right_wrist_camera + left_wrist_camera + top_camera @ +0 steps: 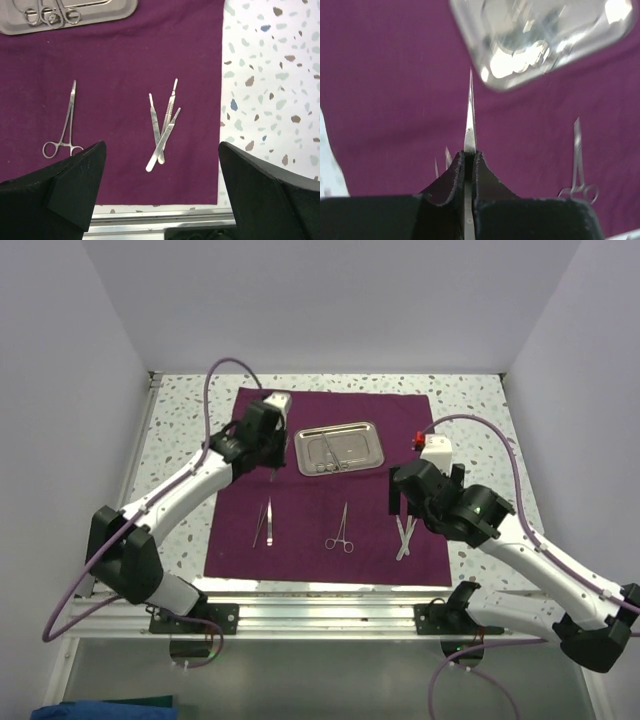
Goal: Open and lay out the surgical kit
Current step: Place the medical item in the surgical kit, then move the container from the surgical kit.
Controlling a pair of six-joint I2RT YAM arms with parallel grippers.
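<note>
The dark purple cloth (320, 505) of the surgical kit lies spread flat on the table. On its far part stands the steel tray (338, 425) (465, 25) (15, 29), with ring-handled instruments (328, 455) (50, 15) in it. My left gripper (270, 462) (469, 152) hovers just left of the tray, shut on a thin pointed silver instrument (470, 115). Tweezers (266, 524), ring-handled forceps (341, 529) (65, 122) (578, 160) and crossed scalpel handles (404, 536) (164, 132) lie on the cloth. Above the scalpel handles, my right gripper (400, 502) (161, 143) hangs open and empty.
Speckled tabletop (480, 420) (270, 75) shows around the cloth. An aluminium rail (320, 605) (160, 220) runs along the near edge by the arm bases. White walls close in the left, right and far sides.
</note>
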